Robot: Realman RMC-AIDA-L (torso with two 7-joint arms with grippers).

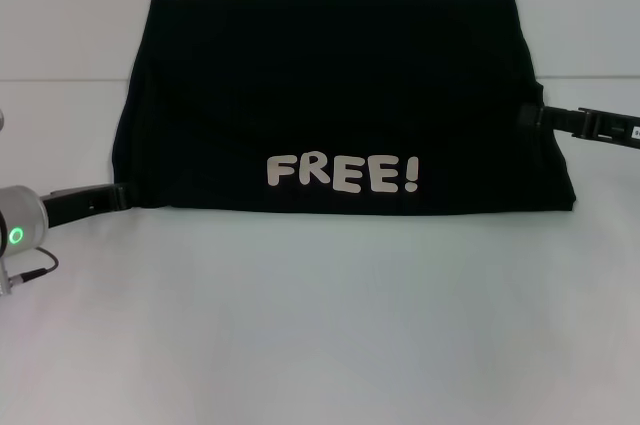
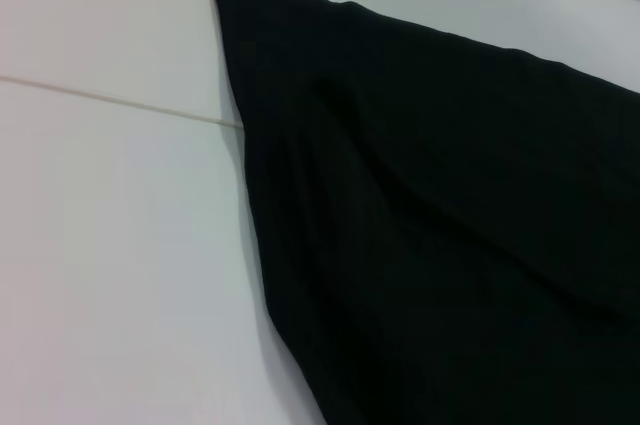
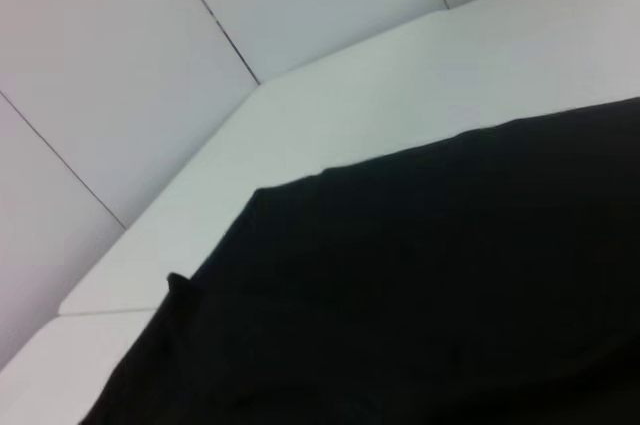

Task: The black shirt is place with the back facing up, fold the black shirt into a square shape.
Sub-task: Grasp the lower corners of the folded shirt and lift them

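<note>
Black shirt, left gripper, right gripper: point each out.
black shirt (image 1: pixel 340 75), head view, plain upper panel.
left gripper (image 1: pixel 112 196), head view, tip at the shirt's near left corner.
right gripper (image 1: pixel 530 116), head view, tip at the shirt's right edge.

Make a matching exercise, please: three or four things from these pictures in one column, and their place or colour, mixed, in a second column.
1. black shirt
2. "FREE!" lettering
3. left gripper
4. right gripper

a. at the shirt's right edge
b. pale cream
c. spread on the white table
d. at the shirt's near left corner

Pairs: 1-c, 2-b, 3-d, 4-a
</note>
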